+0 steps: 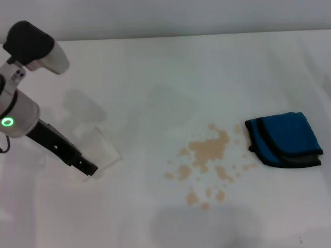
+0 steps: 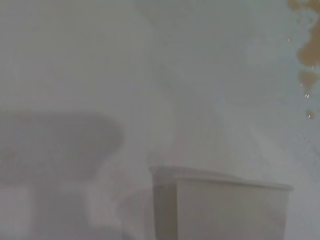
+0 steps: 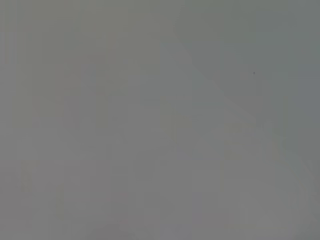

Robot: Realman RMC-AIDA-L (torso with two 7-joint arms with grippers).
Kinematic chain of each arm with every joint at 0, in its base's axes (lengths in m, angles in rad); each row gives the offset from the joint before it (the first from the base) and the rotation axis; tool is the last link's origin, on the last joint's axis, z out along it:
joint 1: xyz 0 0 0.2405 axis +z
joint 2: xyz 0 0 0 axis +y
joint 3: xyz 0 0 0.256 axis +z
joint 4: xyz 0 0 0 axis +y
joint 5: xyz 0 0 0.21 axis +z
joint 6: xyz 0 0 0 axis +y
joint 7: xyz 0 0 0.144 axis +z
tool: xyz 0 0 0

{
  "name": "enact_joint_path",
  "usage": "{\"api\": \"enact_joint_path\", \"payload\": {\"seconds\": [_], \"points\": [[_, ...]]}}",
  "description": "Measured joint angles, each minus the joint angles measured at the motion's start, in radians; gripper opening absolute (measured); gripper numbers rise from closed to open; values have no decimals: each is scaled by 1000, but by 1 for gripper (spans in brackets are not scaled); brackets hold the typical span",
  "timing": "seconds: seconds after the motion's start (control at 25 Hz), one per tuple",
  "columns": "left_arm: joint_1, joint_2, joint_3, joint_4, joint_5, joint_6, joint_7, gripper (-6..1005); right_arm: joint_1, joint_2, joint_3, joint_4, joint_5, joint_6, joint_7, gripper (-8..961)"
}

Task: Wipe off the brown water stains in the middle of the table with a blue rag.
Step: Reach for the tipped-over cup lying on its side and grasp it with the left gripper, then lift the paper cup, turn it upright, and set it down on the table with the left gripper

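The brown water stains lie as a cluster of tan blotches and droplets in the middle of the white table. Their edge also shows in the left wrist view. The blue rag with dark edging lies folded on the table just right of the stains, with nothing touching it. My left gripper is far to the left of the stains, right at a white paper cup. The cup also shows in the left wrist view. My right gripper is out of view.
The right wrist view shows only a plain grey surface. The table's back edge meets a pale wall. Soft shadows lie on the table behind the cup and near the front.
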Motion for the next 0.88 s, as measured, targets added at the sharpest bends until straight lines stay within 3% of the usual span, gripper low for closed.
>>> {"api": "enact_joint_path", "payload": {"seconds": [0.16, 0.88], "points": [[6, -1, 51, -19, -2, 40, -24, 877, 2, 0, 0, 0, 0, 0, 0, 878], [16, -1, 57, -46, -12, 118, -25, 848, 4, -2, 0, -3, 0, -6, 0, 878]]}}
